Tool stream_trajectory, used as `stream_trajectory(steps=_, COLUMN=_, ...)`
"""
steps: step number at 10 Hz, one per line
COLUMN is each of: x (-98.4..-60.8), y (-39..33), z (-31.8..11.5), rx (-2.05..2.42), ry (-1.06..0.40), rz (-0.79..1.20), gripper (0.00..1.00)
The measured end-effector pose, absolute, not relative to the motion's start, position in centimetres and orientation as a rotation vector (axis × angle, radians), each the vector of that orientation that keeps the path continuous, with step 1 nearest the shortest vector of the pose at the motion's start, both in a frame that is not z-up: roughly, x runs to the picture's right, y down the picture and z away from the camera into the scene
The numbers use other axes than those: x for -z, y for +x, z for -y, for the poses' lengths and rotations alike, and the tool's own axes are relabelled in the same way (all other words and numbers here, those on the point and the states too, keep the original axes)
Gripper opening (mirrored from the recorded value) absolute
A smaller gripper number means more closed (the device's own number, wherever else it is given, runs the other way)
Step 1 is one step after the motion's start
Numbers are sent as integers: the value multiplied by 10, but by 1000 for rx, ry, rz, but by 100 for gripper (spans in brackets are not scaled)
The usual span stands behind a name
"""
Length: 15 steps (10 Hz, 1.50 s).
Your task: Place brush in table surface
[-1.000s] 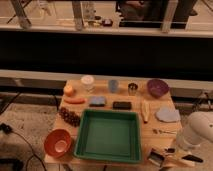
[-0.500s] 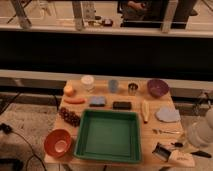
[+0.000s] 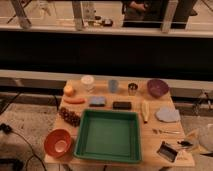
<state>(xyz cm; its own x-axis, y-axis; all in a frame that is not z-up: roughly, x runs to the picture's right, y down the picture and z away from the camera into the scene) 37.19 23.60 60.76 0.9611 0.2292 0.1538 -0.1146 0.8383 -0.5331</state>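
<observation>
The brush [image 3: 168, 150] is above the light wooden table surface [image 3: 150, 129] at the front right corner. Its dark blocky head is nearest the green tray, and its thin black handle [image 3: 183, 144] points right. My gripper [image 3: 194, 142] is at the right edge of the view, at the handle's end and well above the table's right edge. The pale arm [image 3: 206, 137] behind it is partly cut off by the frame. I cannot tell whether the gripper touches the handle.
A big green tray [image 3: 107, 136] fills the front middle. Around it are an orange bowl [image 3: 59, 143], grapes [image 3: 70, 116], a carrot [image 3: 74, 100], cups [image 3: 113, 85], a purple bowl [image 3: 157, 87], a banana [image 3: 145, 110], a grey cloth [image 3: 167, 115] and a thin metal utensil [image 3: 166, 131].
The arm has risen and shows less in view. The brush is now higher, above the table at the front right corner.
</observation>
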Motion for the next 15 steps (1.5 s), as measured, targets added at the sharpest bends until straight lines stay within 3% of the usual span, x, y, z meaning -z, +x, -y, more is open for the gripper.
stream_trajectory(steps=5, x=-623, y=362, z=-249, rx=-153, ry=-538, rz=223, gripper=0)
stream_trajectory(steps=15, x=-707, y=351, z=-262, rx=-105, ry=-619, rz=166, gripper=0)
